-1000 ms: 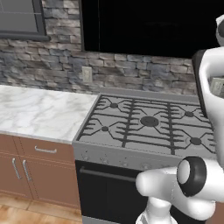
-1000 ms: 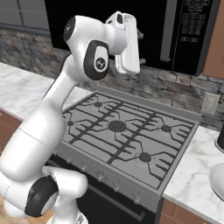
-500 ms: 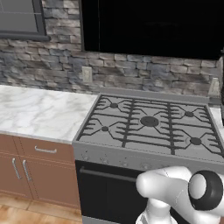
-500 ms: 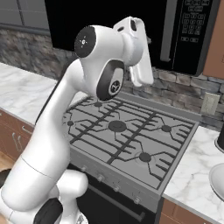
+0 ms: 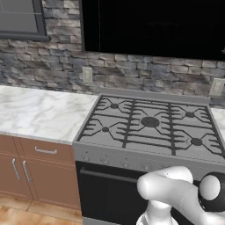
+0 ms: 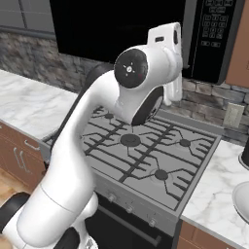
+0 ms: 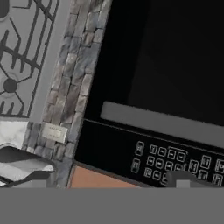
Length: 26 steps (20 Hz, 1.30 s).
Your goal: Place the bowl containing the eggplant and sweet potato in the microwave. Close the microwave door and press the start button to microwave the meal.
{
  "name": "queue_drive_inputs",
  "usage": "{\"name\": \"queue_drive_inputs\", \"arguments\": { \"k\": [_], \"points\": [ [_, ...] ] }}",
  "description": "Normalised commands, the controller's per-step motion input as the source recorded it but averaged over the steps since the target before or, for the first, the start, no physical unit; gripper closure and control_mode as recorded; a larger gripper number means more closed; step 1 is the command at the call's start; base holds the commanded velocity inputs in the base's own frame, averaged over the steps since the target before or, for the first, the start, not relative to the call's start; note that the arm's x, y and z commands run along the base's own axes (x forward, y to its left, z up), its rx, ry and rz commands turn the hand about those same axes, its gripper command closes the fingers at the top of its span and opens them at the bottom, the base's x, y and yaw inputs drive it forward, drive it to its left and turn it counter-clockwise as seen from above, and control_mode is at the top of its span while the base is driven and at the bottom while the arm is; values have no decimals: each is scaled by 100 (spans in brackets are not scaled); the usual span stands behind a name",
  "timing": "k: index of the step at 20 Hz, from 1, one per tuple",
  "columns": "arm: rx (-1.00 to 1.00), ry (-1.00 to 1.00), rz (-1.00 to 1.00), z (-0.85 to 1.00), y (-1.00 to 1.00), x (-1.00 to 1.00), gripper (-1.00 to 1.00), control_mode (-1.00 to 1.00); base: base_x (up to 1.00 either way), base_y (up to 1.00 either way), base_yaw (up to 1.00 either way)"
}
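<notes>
Lower right of the left base view: the arm (image 5: 176, 193) rises in front of the stove (image 5: 149, 123). The stove's grates are bare. The marble counter (image 5: 39, 114) sits to the stove's left.

In the right base view a white bowl (image 6: 241, 199) sits on the counter at the right edge. It is not the task bowl.

The arm arches over the stove, and the gripper (image 6: 173, 97) is raised at upper centre-right, just in front of the microwave (image 6: 121, 29). The jaws stand wide apart with nothing between them. Empty and spread probably means it is set up for a poke, not a grab.

Behind the stove are the stone wall (image 5: 52, 66) and an outlet (image 6: 233, 114).

Farthest is the microwave, hanging above the stove. The hand view is rolled and looks straight at it. The door (image 7: 175, 57) looks shut, level with the panel, with its grey handle (image 7: 162, 122) beside the keypad (image 7: 175, 162) at lower right. The window is too dark to tell whether the brown bowl and vegetables are inside.

The hand aimed at the keypad suggests the start-button step is in hand. It needs to line a fingertip up on a small key, and a wrong key is the risk.
</notes>
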Motion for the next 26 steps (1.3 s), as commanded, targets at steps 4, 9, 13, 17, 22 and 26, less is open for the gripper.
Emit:
{"name": "queue_drive_inputs", "arguments": {
  "k": [4, 9, 13, 17, 22, 26],
  "points": [
    [38, -12, 7, 25, -26, -4, -100, -100, 0, 0, 0],
    [27, -3, 12, 23, -23, -14, -100, -100, 0, 0, 0],
    [7, 0, 20, 0, -1, -4, -100, -100, 0, 0, 0],
    [4, -4, 26, -2, 0, 0, -100, -100, 0, 0, 0],
    [8, -10, 25, -1, -1, 0, -100, -100, 0, 0, 0],
    [4, -9, 20, -12, 0, 0, -100, -100, 0, 0, 0]
  ]
}}
